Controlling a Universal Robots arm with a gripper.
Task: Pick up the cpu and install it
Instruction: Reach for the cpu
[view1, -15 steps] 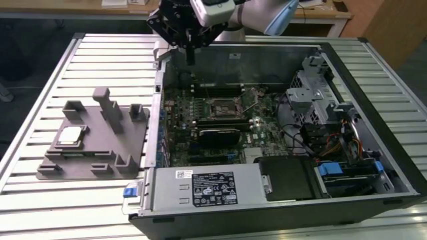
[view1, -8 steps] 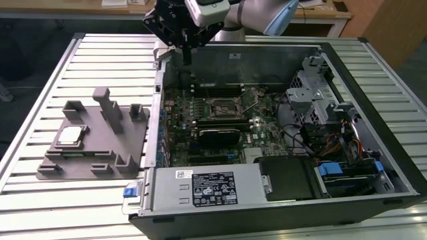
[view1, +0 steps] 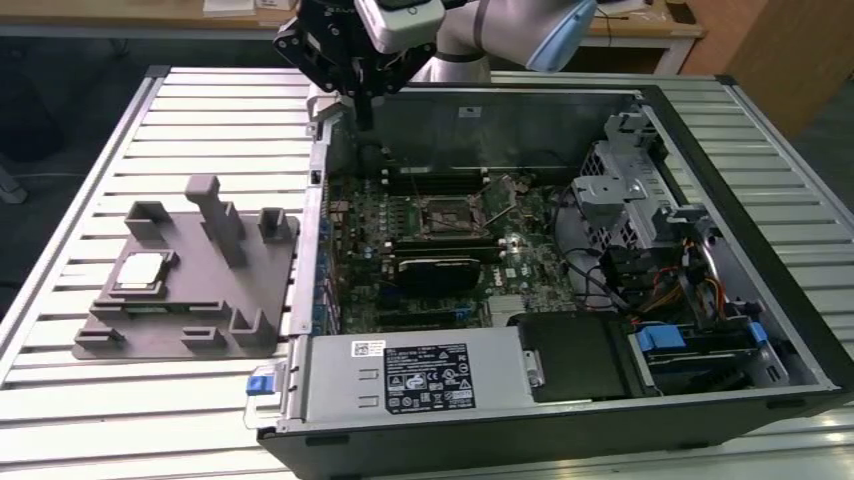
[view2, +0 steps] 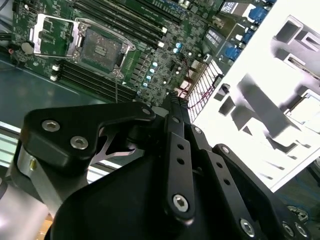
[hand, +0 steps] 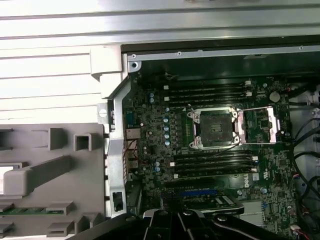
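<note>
Far over on the exterior view's left, on the slatted table (view1: 67, 420), a grey fixture plate (view1: 174, 335) carries the cpu (view1: 143, 272). The chip lies flat in a shallow nest with its silvery top up. That nest fixes its position and leaves its rim clear for a grasp from above. A washed-out pale square in the second wrist view (view2: 304, 112) is probably the same chip, though glare makes that uncertain.

Just right of the plate stands the open computer case (view1: 561, 425), lying on its side so the motherboard (view1: 358, 290) faces upward. Above the case's rear corner, near the wall that separates plate from board, hangs the gripper (view1: 363, 115). Its fingers are pressed together with nothing between them, and it touches neither chip nor board. The chip is well apart from it and has not yet been picked up.

Further right, near the board's middle, sits the socket (hand: 214, 127). Its metal load plate (hand: 260, 125) is swung open to one side, so the black seat is bare and ready to take the chip.
</note>
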